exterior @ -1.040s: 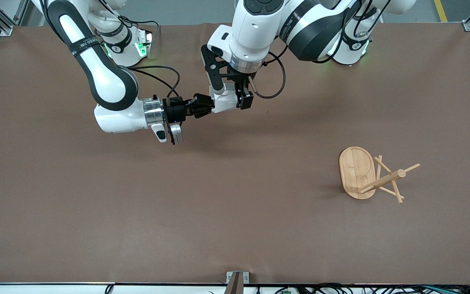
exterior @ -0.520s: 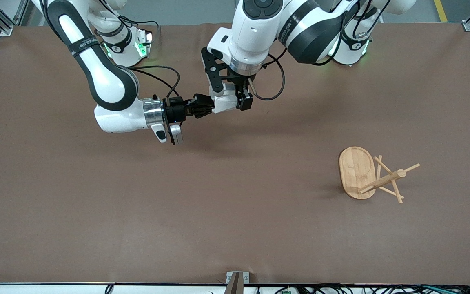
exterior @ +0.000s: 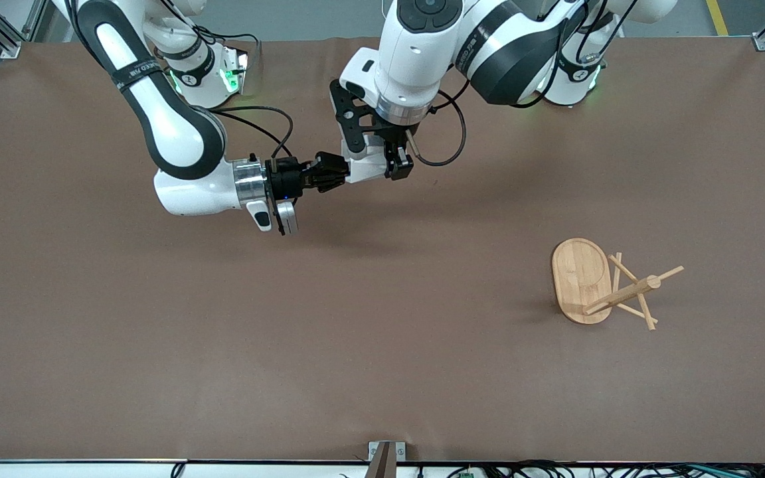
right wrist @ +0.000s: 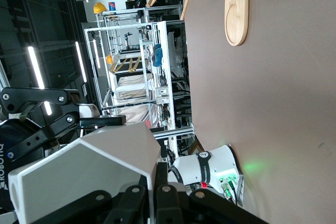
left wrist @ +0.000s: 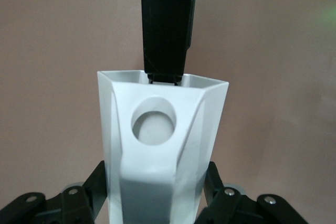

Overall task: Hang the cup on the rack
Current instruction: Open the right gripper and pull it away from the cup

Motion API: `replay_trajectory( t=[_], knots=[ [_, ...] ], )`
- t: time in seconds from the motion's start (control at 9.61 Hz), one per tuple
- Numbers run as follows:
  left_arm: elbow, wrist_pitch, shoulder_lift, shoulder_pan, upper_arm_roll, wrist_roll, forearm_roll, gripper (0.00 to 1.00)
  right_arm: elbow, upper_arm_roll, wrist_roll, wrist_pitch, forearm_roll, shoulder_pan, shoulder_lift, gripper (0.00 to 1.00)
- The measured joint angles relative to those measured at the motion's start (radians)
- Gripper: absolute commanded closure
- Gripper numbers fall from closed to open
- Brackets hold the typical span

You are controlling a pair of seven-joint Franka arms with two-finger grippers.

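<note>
The small white faceted cup (exterior: 366,167) is gripped by both the right claw (exterior: 337,174) and left claw (exterior: 392,161); if released unevenly, it could be dropped onto the bench (exterior: 382,345), well apart from the bamboo peg rack (exterior: 605,285).

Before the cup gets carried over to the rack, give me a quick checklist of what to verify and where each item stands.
1. Left gripper holds the cup: ok, fingers on both its sides.
2. Right gripper has let go: not ok, one finger is inside the rim.
3. Cup off the table: ok.
4. Handle hole unblocked: ok, seen open in the left wrist view.
5. Rack upright: ok.
6. Rack pegs free: ok, nothing hangs there.
</note>
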Motion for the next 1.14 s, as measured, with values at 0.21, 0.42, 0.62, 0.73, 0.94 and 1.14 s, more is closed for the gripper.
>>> replay_trajectory(
  t=[0.21, 0.42, 0.62, 0.73, 0.94, 1.14],
  knots=[
    [0.000, 0.000, 0.000, 0.000, 0.000, 0.001, 0.000, 0.84, 0.000, 0.000, -0.001, 0.001, 0.002, 0.000, 0.000, 0.01],
    [-0.001, 0.000, 0.001, 0.002, 0.003, 0.001, 0.002, 0.84, 0.002, 0.002, -0.001, -0.005, 0.018, 0.000, -0.006, 0.00],
    [-0.001, 0.000, 0.001, 0.012, 0.005, 0.001, 0.003, 0.83, 0.002, 0.002, -0.001, -0.006, 0.018, 0.000, -0.013, 0.00],
    [-0.001, -0.001, 0.001, 0.026, 0.005, 0.001, 0.004, 0.83, 0.002, 0.002, 0.000, -0.006, 0.018, 0.000, -0.013, 0.00],
    [0.006, -0.009, -0.003, 0.047, 0.001, 0.003, 0.002, 0.83, 0.008, 0.001, 0.000, 0.018, 0.021, -0.001, -0.016, 0.00],
    [0.008, -0.038, -0.013, 0.128, 0.002, 0.002, 0.002, 0.82, 0.021, -0.028, -0.006, 0.018, -0.026, -0.014, -0.065, 0.00]
  ],
)
